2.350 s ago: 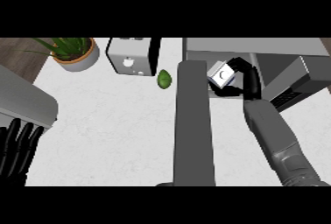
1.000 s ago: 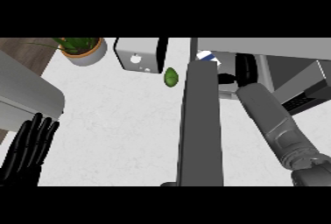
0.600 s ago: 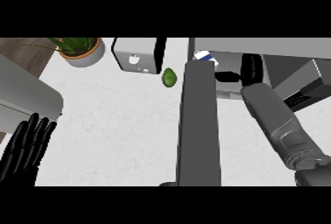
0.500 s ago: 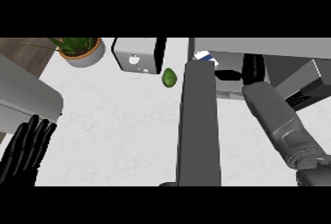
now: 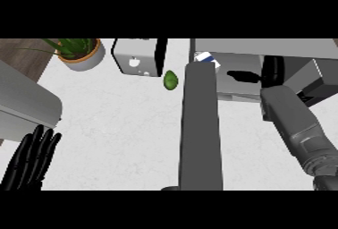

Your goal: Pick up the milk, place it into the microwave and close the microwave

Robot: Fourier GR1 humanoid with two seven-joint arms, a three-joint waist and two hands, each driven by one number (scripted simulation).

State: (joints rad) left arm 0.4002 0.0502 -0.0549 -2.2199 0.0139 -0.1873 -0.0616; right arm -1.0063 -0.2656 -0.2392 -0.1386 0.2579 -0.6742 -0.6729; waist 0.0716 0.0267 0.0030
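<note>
Your right hand point(image 5: 254, 77) is inside the microwave point(image 5: 277, 56); its fingers look let go, not around anything. The milk point(image 5: 206, 57) stands just beside it, near the microwave's left wall. The door point(image 5: 200, 129) hangs open. Your left hand point(image 5: 31, 159) rests open at the table's point(image 5: 119, 134) left edge.

The left hand point(image 5: 30, 161) rests open at lower left, while the right hand point(image 5: 247, 76) reaches forward, fingers extended.

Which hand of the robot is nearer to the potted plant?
Left. The left hand rests open at the view's lower left, below the potted plant. The right hand is far across, inside the microwave.
</note>
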